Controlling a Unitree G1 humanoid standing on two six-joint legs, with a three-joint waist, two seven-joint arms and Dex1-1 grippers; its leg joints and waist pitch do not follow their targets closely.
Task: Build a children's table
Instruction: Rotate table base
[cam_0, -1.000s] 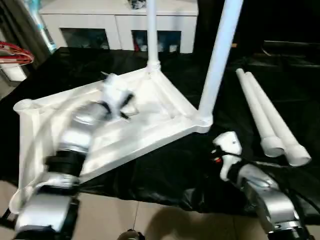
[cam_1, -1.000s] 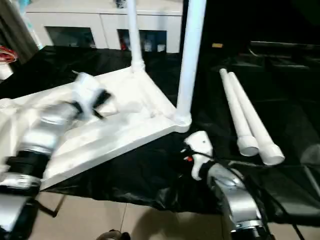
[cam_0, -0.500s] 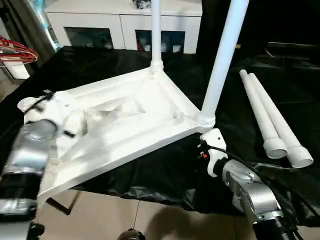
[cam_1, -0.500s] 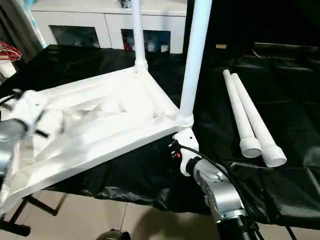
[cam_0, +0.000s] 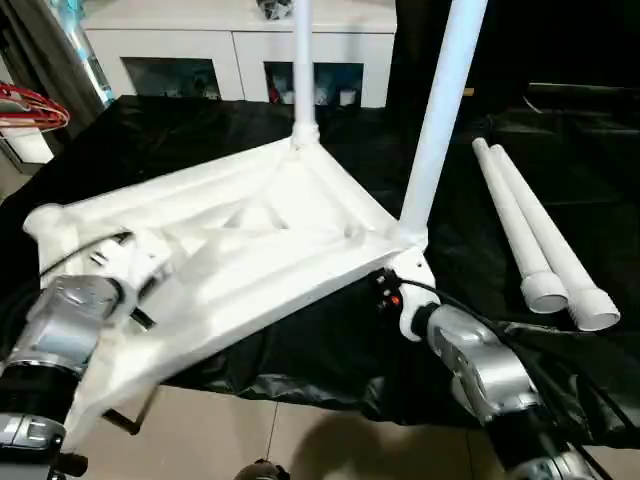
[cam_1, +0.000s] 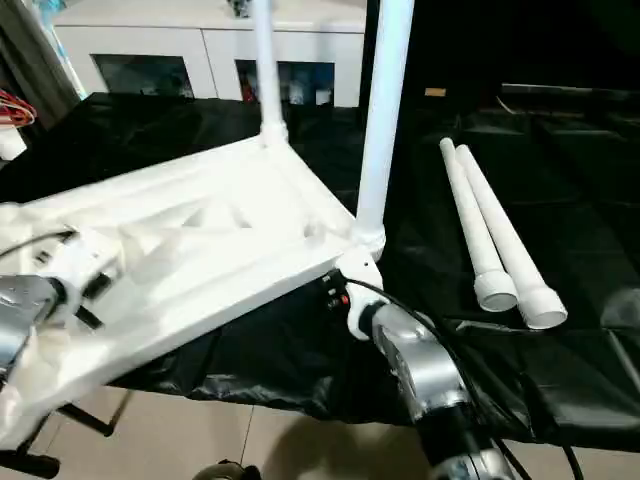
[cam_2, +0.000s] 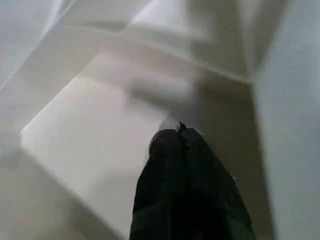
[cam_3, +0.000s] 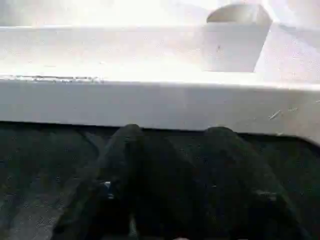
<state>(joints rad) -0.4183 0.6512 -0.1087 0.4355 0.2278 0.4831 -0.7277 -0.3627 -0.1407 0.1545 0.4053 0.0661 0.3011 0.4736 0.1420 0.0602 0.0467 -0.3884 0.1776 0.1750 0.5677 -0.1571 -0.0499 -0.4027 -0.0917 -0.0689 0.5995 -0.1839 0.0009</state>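
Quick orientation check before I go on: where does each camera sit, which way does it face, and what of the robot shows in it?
Left eye, right eye: on the head, looking forward and down at the upside-down tabletop, two fitted legs, two loose legs; both silver forearms show.
Left wrist: along the shut left gripper, close over the tabletop's ribbed underside.
Right wrist: along the right gripper, facing the tabletop's side edge above the black cloth.
Shared: all four see the tabletop.
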